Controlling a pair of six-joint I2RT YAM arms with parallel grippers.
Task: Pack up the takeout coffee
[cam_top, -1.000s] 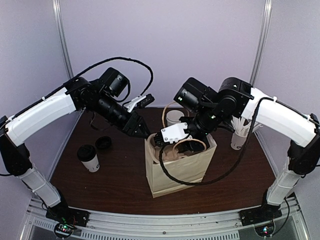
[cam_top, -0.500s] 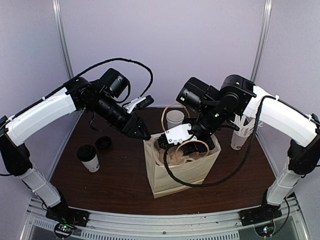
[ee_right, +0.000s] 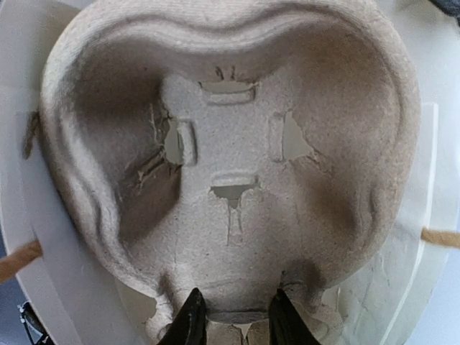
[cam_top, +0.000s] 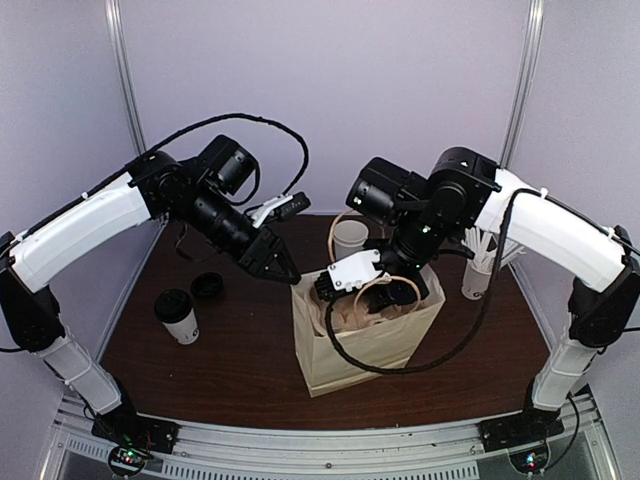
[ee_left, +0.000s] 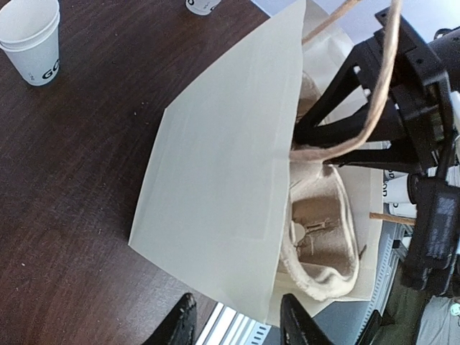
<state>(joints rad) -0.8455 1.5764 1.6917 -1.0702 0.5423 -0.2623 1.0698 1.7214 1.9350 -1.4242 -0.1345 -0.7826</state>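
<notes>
the right hand (ee_right: 233, 318) pinches the near rim of the brown moulded pulp cup carrier (ee_right: 237, 165) inside the cream paper bag (cam_top: 350, 350). the left hand (ee_left: 241, 325) hangs part open at the bag's rim, holding nothing. 1 black-lidded white paper coffee cup (cam_top: 177, 316) stands on the dark surface (cam_top: 240, 350), well left of the bag.

Top view is bright and even under soft overhead light. The lidded cup (cam_top: 178, 316) throws only a faint shadow on the dark desk (cam_top: 240, 360), and the side poles (cam_top: 122, 80) splay toward the top corners, wide-angle. Left wrist: paper bag (ee_left: 215, 187) face near washed out, bottom edge soft. Right wrist: pulp carrier (ee_right: 237, 215) sharp, wells deeply shadowed, surrounding bag lining blown white.
</notes>
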